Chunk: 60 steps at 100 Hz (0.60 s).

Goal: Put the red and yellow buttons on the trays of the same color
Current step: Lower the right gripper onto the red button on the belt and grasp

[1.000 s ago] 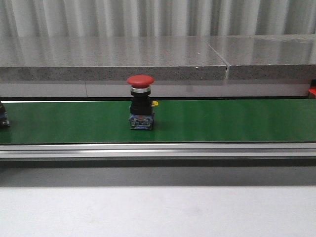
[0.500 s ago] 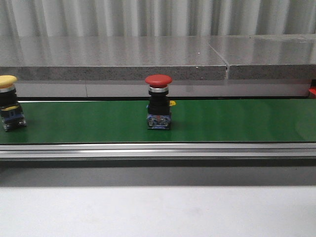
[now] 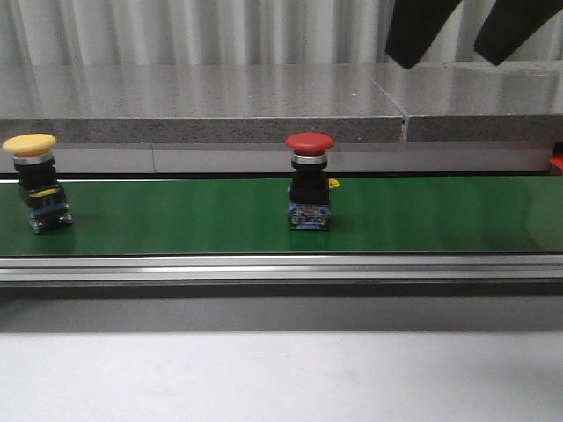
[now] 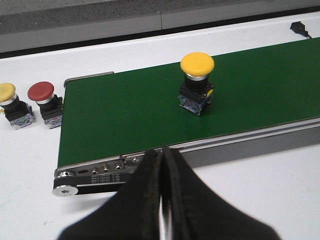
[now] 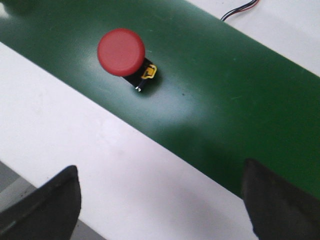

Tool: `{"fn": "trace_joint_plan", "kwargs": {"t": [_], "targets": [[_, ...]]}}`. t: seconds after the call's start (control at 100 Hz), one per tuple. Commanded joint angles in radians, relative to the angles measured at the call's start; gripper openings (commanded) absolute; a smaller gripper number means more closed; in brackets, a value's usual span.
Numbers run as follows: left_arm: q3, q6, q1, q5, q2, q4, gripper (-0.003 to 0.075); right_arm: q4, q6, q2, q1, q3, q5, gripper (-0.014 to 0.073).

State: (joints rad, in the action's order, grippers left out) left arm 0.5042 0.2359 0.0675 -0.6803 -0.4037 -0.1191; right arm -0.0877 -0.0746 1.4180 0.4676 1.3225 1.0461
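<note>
A red button point(image 3: 310, 180) stands upright mid-way along the green conveyor belt point(image 3: 440, 215); the right wrist view has this red button point(image 5: 121, 52) from above. A yellow button point(image 3: 31, 180) stands on the belt near its left end, and the same yellow button point(image 4: 197, 82) shows in the left wrist view. My right gripper point(image 3: 449, 60) hangs open, high above the belt and to the right of the red button, with nothing between its fingers point(image 5: 65, 190). My left gripper point(image 4: 162, 152) is shut and empty, high above the table. The trays are out of view.
On the white table off the belt's end stand another yellow button point(image 4: 10, 100) and another red button point(image 4: 44, 102). A grey stone ledge point(image 3: 264, 105) runs behind the belt. A small red edge point(image 3: 556, 163) shows at the far right. A metal rail point(image 3: 281, 268) fronts the belt.
The red button has travelled right along the belt. The yellow button has come into view from the left. My right gripper's fingers have entered at the top right.
</note>
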Motion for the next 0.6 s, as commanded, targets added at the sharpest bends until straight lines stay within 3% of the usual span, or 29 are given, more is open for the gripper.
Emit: {"fn": "trace_joint_plan", "kwargs": {"t": [0.0,0.42,0.59], "targets": [[0.026,-0.01,0.009,0.065,-0.006,-0.01,-0.0021,-0.032,-0.043,0.026,0.012,0.079,0.024,0.0643],[0.026,-0.01,0.009,0.065,-0.006,-0.01,-0.0021,-0.023,-0.072,0.26,0.027,0.202,0.027,0.0643],[0.026,-0.01,0.009,0.065,-0.006,-0.01,-0.0021,-0.002,-0.09,0.311,0.025,0.203,-0.043,0.0642]]}}
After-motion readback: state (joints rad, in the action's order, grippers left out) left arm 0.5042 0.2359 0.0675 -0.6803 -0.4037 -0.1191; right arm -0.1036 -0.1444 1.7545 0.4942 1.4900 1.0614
